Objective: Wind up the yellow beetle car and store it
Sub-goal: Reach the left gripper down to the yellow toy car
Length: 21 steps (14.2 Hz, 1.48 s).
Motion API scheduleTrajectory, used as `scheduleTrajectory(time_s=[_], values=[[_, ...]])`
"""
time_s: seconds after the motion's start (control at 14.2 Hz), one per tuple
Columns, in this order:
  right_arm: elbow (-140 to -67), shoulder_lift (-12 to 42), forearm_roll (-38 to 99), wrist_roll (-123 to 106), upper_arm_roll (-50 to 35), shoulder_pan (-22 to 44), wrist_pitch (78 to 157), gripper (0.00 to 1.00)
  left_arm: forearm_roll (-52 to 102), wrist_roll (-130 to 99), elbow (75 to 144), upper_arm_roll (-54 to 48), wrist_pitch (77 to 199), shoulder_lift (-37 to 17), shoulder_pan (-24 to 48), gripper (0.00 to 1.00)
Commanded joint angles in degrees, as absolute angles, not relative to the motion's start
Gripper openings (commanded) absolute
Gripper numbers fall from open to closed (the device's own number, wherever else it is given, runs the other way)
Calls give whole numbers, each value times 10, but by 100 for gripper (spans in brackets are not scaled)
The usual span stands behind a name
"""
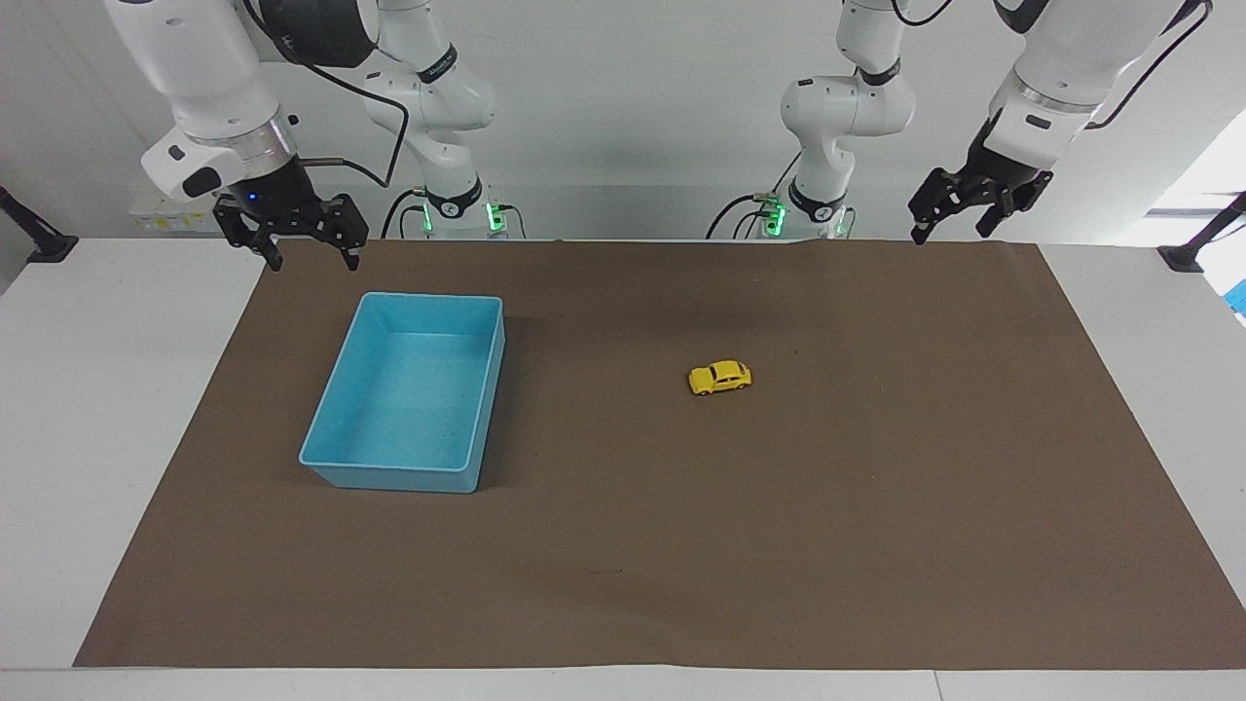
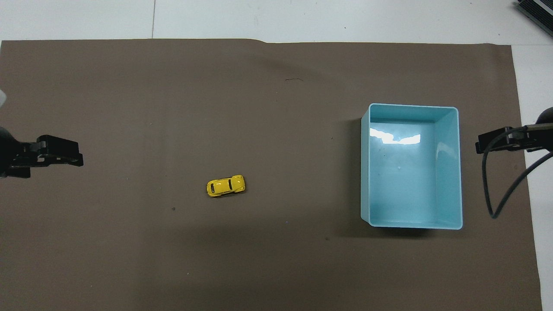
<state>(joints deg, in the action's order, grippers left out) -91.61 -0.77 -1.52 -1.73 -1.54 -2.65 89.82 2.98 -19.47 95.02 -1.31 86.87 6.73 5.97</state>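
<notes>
**Ana:** White walls up top, and under the arms a white table (image 1: 117, 409) with a brown mat (image 1: 876, 506) covering most of it. What sits on it?

**Ben:** Biggest is the blue bin (image 1: 485, 409), empty, toward the right arm's end. The yellow beetle car (image 1: 720, 378) stands on its wheels on bare mat, well apart from the bin, nearer the left arm's end.

**Ana:** And the claws?

**Ben:** Left claw (image 1: 949, 216) hangs in the air over the mat's left side, fingers spread, holding nothing. Right claw (image 1: 310, 255) waits above the mat's right edge just by the bin, spread too and empty.

**Ana:** So the reach for the car hasn't landed. How to do it well?

**Ben:** I'd judge the left arm best placed. Come down straight over the car, turn the fingers to close across its narrow body, not along its length. It's tiny and on wheels, so a glancing touch could roll it off; centre first, then close gently.
</notes>
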Motion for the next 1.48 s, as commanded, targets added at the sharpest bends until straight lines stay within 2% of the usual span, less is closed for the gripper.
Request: scheduleTrajectory(time_s=[0.0, 0.35, 0.56, 0.78, 0.99, 1.27, 1.41], values=[[-910, -4, -17, -32, -18, -33, 895, 100, 21, -346, 986, -6, 895, 71, 102, 100], [-910, -4, -17, -32, -18, -33, 895, 100, 97, -654, 1047, -6, 990, 69, 127, 100], [-910, -4, -17, -32, -18, -33, 895, 100, 100, -830, 1059, -6, 1012, 57, 150, 100], [-910, -4, -17, -32, -18, -33, 895, 100, 104, -1008, 1106, -6, 1069, 58, 164, 100], [-910, -4, -17, -32, -18, -33, 895, 100, 104, -1097, 1148, -6, 1132, 48, 170, 100], [-910, -4, -17, -32, -18, -33, 895, 100, 104, -1120, 1156, -6, 1162, 15, 196, 100], [-910, -4, -17, -32, -18, -33, 895, 100, 104, -1160, 1156, -6, 1194, -19, 228, 100]])
